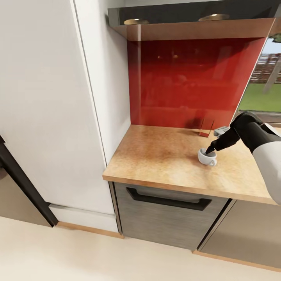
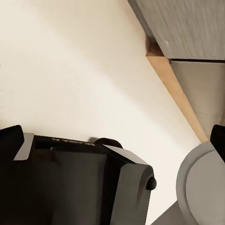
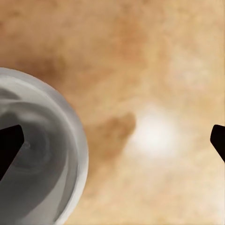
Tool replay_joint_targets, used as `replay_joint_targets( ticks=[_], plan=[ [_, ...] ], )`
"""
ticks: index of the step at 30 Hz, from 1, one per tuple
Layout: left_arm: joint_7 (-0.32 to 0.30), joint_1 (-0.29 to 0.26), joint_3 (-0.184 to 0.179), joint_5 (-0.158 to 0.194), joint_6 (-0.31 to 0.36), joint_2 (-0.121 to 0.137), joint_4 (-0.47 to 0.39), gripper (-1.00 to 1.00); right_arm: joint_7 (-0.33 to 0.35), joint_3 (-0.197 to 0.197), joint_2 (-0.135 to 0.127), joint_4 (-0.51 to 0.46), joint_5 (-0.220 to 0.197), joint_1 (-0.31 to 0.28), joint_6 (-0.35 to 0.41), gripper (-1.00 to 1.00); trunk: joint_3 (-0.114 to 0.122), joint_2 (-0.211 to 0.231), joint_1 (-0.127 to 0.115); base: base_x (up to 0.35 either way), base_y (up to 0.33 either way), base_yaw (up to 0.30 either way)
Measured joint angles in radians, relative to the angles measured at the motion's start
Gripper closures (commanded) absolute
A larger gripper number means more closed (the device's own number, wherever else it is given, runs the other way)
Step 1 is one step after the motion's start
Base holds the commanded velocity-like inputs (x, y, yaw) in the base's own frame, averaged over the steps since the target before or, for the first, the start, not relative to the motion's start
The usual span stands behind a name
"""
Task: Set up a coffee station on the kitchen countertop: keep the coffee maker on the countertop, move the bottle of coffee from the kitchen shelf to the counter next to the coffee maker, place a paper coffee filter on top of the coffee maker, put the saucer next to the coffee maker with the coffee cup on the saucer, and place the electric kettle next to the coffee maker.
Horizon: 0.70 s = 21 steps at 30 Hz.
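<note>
A kitchen corner lay before me: a tall white cabinet (image 1: 47,105) on the left, a glossy red backsplash (image 1: 191,82) at the far wall, and a window (image 1: 259,78) on the right showing green lawn. The surface (image 1: 156,160) was a light wood-grain worktop over a grey drawer front (image 1: 168,214) with a black handle.

The coffee cup (image 1: 207,156), small and white with its handle toward the near right, stood upright on the bare surface, right of centre. No saucer lay under it. My right end effector (image 1: 211,150) reached in from the right, its black tips at the cup's rim. In the right wrist view the end effector (image 3: 112,140) was spread wide, one fingertip (image 3: 9,145) over the inside of the cup (image 3: 37,150) and the other well off to the side above the bare wood, so it gripped nothing. I could not tell whether the inner tip touched the cup.

My left end effector (image 2: 115,140) hung low, also spread and empty, pointing at the pale floor (image 2: 84,70) beside the cabinet base.

Behind the cup, by the backsplash, stood a small clear reddish holder (image 1: 206,128).

As I judged it, the task was at an early stage: the cup was on the surface, but the saucer, coffee maker, bottle, filter and kettle were all yet to be arranged here.
</note>
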Motion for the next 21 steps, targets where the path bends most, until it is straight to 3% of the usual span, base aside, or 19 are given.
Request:
replay_joint_targets(
  ticks=[5,11,21],
  plan=[
    [0.0,0.0,0.0,0.0,0.0,0.0,0.0,-1.0,0.0,0.0,0.001,0.0,0.0,0.009,0.0,-1.0,0.0,0.0,0.0,0.0,0.0,0.0],
    [-0.001,0.0,0.0,0.0,0.0,0.0,0.0,-1.0,-0.001,0.0,0.001,0.0,0.001,0.017,0.0,-1.0,-0.019,-0.042,0.023,0.0,0.0,0.0],
    [-0.001,0.0,0.0,0.0,0.0,0.0,0.0,-1.0,-0.001,0.0,0.002,-0.001,0.0,0.019,0.0,-1.0,-0.019,-0.042,0.023,0.0,0.0,0.0]
  ],
)
